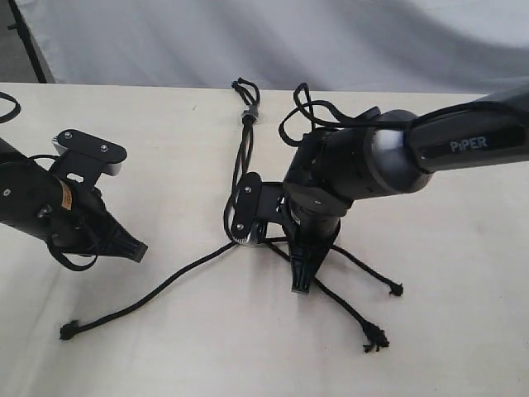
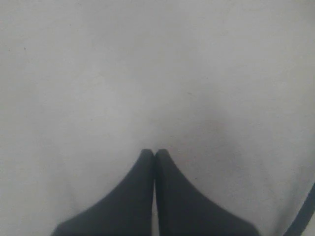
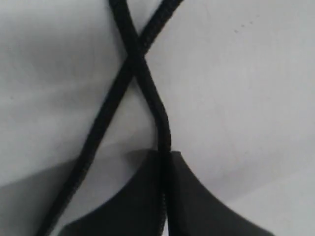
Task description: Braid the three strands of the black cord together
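One black cord, lying on the desk, grey band at its joined end, three strands spread apart on the surface; right hand pressed together, pinching one strand just beside its crossing with a second; left hand pressed together above bare desk, well apart from the cord.

Strands fan across table middle; right arm above them; far right bare.

strands: 3, black woven cord
frayed knotted tips: 3, one per strand
grey band: 1
robot arms: 2
grippers: 2, left gripper, right gripper
wrist cameras: 2
table: 1
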{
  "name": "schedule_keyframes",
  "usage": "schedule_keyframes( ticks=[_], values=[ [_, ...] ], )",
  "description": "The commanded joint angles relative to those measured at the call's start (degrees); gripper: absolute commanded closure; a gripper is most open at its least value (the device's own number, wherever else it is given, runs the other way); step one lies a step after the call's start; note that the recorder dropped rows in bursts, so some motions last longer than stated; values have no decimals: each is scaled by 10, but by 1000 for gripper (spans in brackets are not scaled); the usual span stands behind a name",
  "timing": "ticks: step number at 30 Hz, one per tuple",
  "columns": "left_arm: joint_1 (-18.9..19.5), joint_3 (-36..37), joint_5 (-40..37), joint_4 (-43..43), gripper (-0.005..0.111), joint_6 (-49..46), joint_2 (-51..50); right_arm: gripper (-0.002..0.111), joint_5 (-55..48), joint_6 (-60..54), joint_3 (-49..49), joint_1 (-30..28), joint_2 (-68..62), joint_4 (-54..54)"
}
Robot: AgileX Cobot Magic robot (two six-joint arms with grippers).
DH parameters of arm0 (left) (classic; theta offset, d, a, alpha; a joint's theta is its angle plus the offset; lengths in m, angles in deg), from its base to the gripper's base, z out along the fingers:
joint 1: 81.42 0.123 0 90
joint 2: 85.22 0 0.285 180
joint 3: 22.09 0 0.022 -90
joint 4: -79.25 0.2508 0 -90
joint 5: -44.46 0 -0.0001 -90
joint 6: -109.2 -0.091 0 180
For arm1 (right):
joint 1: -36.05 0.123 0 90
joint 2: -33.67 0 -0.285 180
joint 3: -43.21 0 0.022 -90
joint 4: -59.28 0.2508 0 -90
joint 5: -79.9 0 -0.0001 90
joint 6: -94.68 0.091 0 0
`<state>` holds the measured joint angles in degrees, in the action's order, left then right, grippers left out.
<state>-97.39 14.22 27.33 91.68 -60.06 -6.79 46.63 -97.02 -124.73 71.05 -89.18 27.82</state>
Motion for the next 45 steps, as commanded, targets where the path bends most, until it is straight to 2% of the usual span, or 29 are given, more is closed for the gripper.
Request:
schedule_keyframes(
  ticks=[1, 4, 8, 11, 13, 19, 26, 35, 38, 43, 45],
  values=[
    [1, 3, 4, -6, 106, 0, 4, 108, -17, -1, -1, 15, -1, 75],
    [1, 3, 4, -6, 106, 0, 4, 108, -53, -9, -1, 41, -1, 132],
    [1, 3, 4, -6, 106, 0, 4, 108, -97, -123, -1, 99, 7, 207],
    [1, 3, 4, -6, 106, 0, 4, 108, -68, -181, -1, 132, 29, 227],
    [1, 3, 0, -6, 106, 0, 4, 108, -42, -184, -1, 134, 49, 221],
    [1, 5, -2, -6, 106, -3, 4, 108, -39, -171, -1, 55, 103, 222],
    [1, 5, -1, -6, 106, -3, 4, 108, -51, -156, -1, -42, 83, 257],
    [1, 5, -1, -6, 106, -4, 4, 106, -33, -161, -1, -68, 15, 252],
    [1, 5, -1, -6, 106, -4, 4, 93, -22, -161, -1, -68, 7, 252],
    [1, 5, -1, -6, 106, -2, 4, 50, -24, -167, -1, -68, 14, 237],
    [1, 5, 1, -17, 106, 0, 4, 38, -26, -166, -1, -69, 30, 230]
  ],
)
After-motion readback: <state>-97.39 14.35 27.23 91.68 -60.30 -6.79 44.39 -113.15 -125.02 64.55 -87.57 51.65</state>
